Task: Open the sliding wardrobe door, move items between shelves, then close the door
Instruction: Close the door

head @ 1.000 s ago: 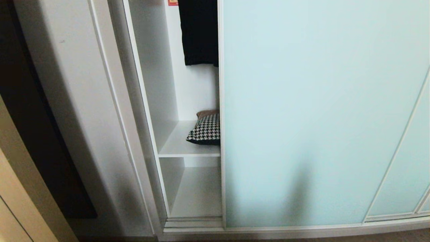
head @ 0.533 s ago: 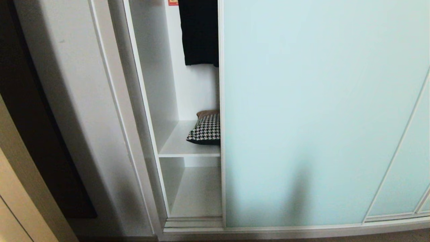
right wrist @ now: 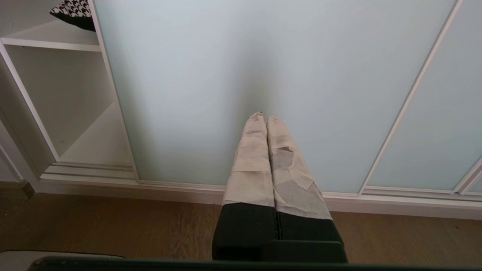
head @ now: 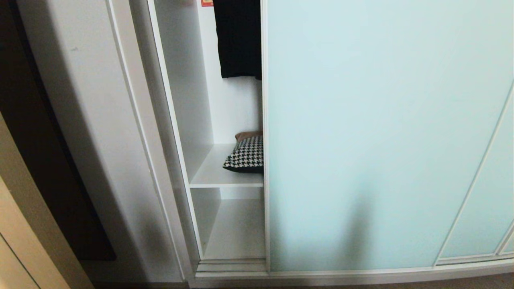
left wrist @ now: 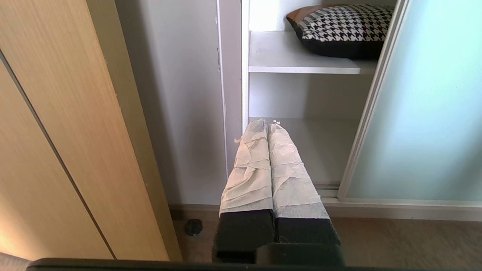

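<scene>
The sliding wardrobe door (head: pixel 381 132), frosted pale aqua glass in a thin white frame, stands partly open and covers most of the compartment. In the gap a black-and-white houndstooth item (head: pixel 245 155) lies on the upper shelf (head: pixel 217 176), half hidden by the door; the lower shelf (head: pixel 237 233) is bare. My left gripper (left wrist: pixel 267 123) is shut and empty, held low in front of the gap. Also shut and empty, my right gripper (right wrist: pixel 262 116) hangs before the door glass (right wrist: pixel 226 86). Neither arm shows in the head view.
A black garment (head: pixel 237 38) hangs above the upper shelf. The off-white wardrobe side post (head: pixel 100 132) stands left of the opening, with a wood-grain panel (left wrist: pixel 64 131) beyond it. A small dark knob (left wrist: pixel 193 227) lies on the wooden floor (right wrist: pixel 113 226).
</scene>
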